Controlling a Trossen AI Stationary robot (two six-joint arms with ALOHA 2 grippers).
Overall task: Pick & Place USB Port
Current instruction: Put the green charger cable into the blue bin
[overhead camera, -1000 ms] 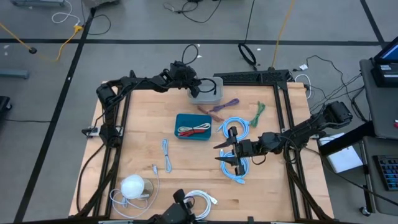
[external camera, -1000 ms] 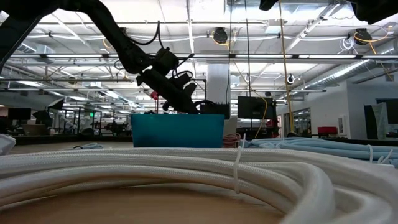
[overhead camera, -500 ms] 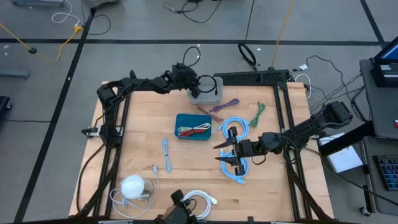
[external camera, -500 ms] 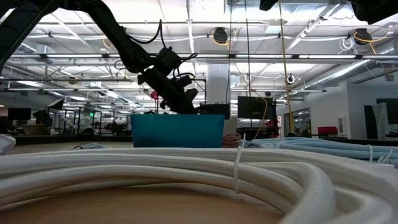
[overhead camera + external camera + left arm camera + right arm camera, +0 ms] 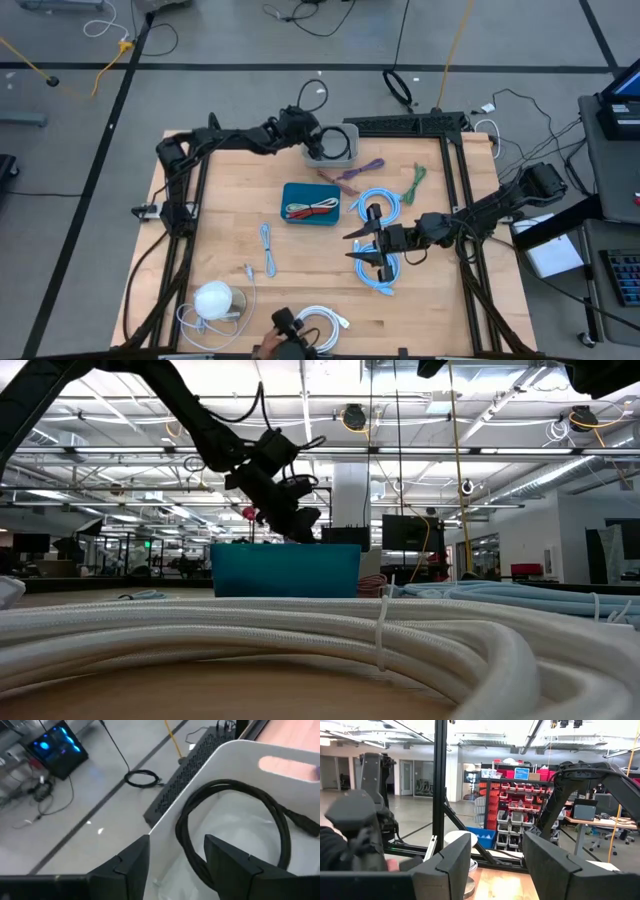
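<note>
The black USB cable (image 5: 235,827) lies coiled in a loose loop inside the white bin (image 5: 200,775) at the table's far edge, its thicker plug end resting against the bin's inner wall. Only the left wrist view shows the coil plainly; from above it is a dark ring (image 5: 338,141) inside the pale bin (image 5: 345,158), and the low view hides it behind the teal tray (image 5: 285,570). The left gripper (image 5: 312,143) hovers over the bin's near-left rim with its jaws apart and nothing between them; the wrist view looks past both fingers (image 5: 132,865) at a slant onto the cable.

The right gripper (image 5: 362,243) hangs mid-table over the light-blue coiled cables (image 5: 378,205), jaws spread and empty. The overhead view alone shows the teal tray (image 5: 310,204) holding red and white cables.
</note>
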